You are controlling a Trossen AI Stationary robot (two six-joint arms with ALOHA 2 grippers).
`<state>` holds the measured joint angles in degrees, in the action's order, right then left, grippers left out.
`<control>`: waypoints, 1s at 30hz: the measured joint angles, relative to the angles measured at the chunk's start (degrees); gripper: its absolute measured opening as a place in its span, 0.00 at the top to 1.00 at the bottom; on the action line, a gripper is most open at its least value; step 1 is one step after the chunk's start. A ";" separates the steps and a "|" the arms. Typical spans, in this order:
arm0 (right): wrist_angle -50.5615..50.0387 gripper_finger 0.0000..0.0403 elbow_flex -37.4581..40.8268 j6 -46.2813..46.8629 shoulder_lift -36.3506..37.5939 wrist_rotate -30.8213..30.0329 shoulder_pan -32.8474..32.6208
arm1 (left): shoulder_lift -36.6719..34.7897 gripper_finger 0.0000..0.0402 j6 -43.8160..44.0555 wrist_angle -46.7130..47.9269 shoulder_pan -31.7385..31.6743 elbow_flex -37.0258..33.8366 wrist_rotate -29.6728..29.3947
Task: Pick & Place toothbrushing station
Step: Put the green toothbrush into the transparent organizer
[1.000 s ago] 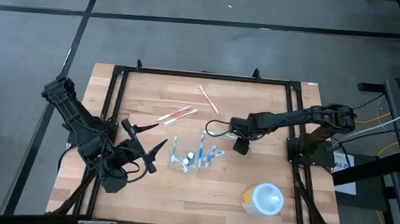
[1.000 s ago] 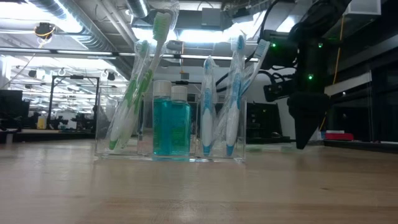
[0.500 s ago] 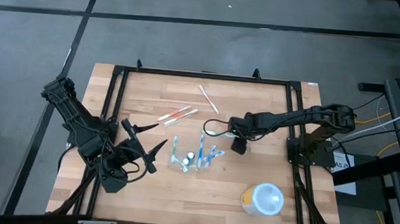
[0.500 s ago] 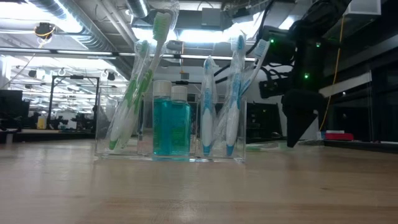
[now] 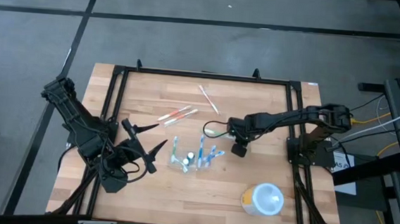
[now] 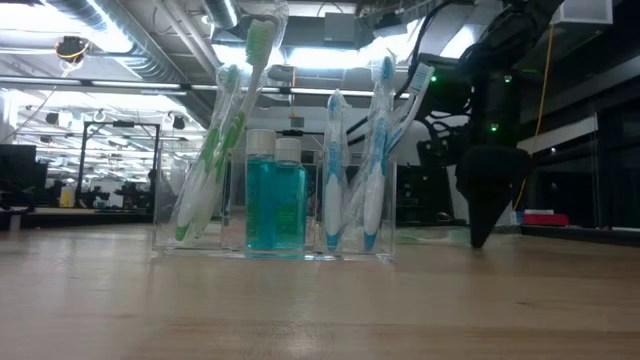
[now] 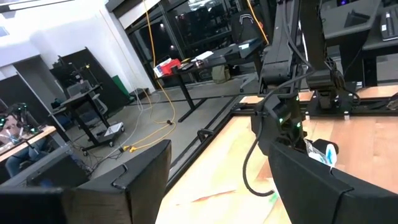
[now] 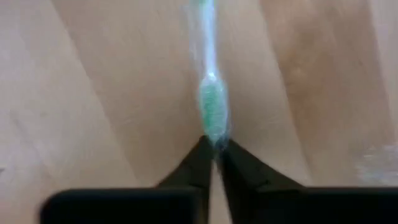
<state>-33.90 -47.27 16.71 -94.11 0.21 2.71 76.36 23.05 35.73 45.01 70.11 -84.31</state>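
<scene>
The right gripper's [image 8: 214, 148] fingers pinch the end of a thin green and white toothbrush [image 8: 210, 93] lying flat on the wooden desk [image 5: 257, 102], likely to lift it into the small clear plastic toothbrushing station [image 5: 193, 161]. The station stands mid-desk, its long side running left to right, brushes pointing up. The left gripper [image 5: 143, 145] waits nearby, fingers spread.

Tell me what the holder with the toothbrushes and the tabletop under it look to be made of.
Toothbrushing station: clear, glossy, probably hard plastic; the room and the blue bottle show straight through its walls.
Table: light wood, likely butcher-block, with a smooth matte finish; plank seams and grain lines run across it. A dark metal-looking frame borders it.
</scene>
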 joint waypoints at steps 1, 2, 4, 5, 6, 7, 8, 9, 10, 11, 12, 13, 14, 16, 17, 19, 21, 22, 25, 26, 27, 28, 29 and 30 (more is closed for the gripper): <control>-0.14 0.94 0.00 -0.09 0.09 0.05 -0.27 | 0.00 0.34 -0.02 -0.01 0.00 0.00 0.01; -0.45 0.97 0.01 -0.26 0.25 0.17 -0.64 | 0.00 0.34 -0.02 0.00 0.00 0.00 0.02; -0.88 0.97 0.04 0.29 0.31 0.24 -1.37 | 0.00 0.34 -0.06 0.00 0.00 0.00 0.02; -1.19 0.97 0.04 0.54 0.44 0.26 -1.71 | 0.00 0.34 -0.07 0.00 0.03 0.00 0.02; -2.29 0.98 0.06 0.81 0.68 0.44 -2.18 | 0.00 0.34 -0.07 0.00 0.04 0.00 0.02; -3.49 0.99 0.21 0.95 0.95 0.59 -2.84 | 0.00 0.34 -0.08 0.01 0.04 -0.01 0.02; -3.94 0.99 0.26 1.61 1.40 0.66 -3.60 | 0.00 0.34 -0.09 0.01 0.04 -0.02 0.02; -4.28 0.99 0.26 2.39 2.18 1.02 -4.40 | 0.00 0.34 -0.09 0.04 0.04 -0.02 0.04; -4.72 0.99 0.24 3.24 3.26 1.07 -5.39 | 0.00 0.34 -0.09 0.04 0.04 -0.02 0.04; -4.75 0.99 0.24 4.17 4.42 1.13 -6.50 | 0.00 0.34 -0.11 0.07 0.04 -0.02 0.02; -4.71 0.99 0.24 5.38 5.66 1.09 -7.74 | 0.00 0.34 -0.13 0.21 0.04 -0.02 0.04; -4.78 0.99 0.24 6.80 7.34 1.05 -9.13 | 0.00 0.34 -0.29 0.28 0.04 -0.02 0.04; -4.71 0.99 0.15 8.33 9.09 1.07 -10.60 | 0.00 0.34 -0.31 0.40 0.04 -0.02 0.02; -4.83 0.99 -0.38 11.61 12.93 0.37 -14.02 | 0.00 0.34 -0.31 1.31 0.04 -0.02 0.04; -5.10 1.00 -0.87 13.24 14.85 -0.25 -15.75 | 0.00 0.34 -0.31 1.85 0.04 -0.02 0.04; -5.32 1.00 -2.25 16.13 18.53 -1.88 -19.17 | 0.00 0.34 -0.25 3.66 0.04 -0.02 0.04; -6.53 1.00 -4.06 18.29 21.87 -4.05 -22.17 | 0.00 0.34 0.33 5.63 0.04 -0.02 0.02; -7.16 1.00 -5.12 19.04 23.18 -5.10 -23.42 | 0.00 0.34 0.71 6.57 0.04 -0.02 0.02; -7.28 1.00 -8.80 19.80 26.40 -7.76 -26.10 | 0.00 0.34 1.05 10.19 -0.11 -0.02 -0.02; -6.77 1.00 -10.21 19.50 26.97 -8.17 -26.68 | 0.00 0.34 1.01 11.20 -0.17 -0.26 -0.06; -5.69 1.00 -11.40 18.80 27.34 -8.19 -27.06 | 0.00 0.34 0.53 11.80 -0.24 -0.82 -0.08; -4.40 1.00 -12.53 18.01 27.54 -8.05 -27.30 | -0.02 0.34 -0.49 12.19 -0.41 -1.58 -0.07; -2.83 1.00 -13.47 16.93 27.56 -7.28 -27.38 | 0.01 0.34 -1.80 12.30 -0.54 -2.45 -0.02; -0.58 1.00 -14.25 15.88 27.56 -6.02 -27.42 | 0.02 0.34 -2.81 12.25 -0.56 -3.42 -0.01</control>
<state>-34.48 -61.51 32.59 -66.54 -5.81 -24.71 76.38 20.24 47.98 44.46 66.69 -84.33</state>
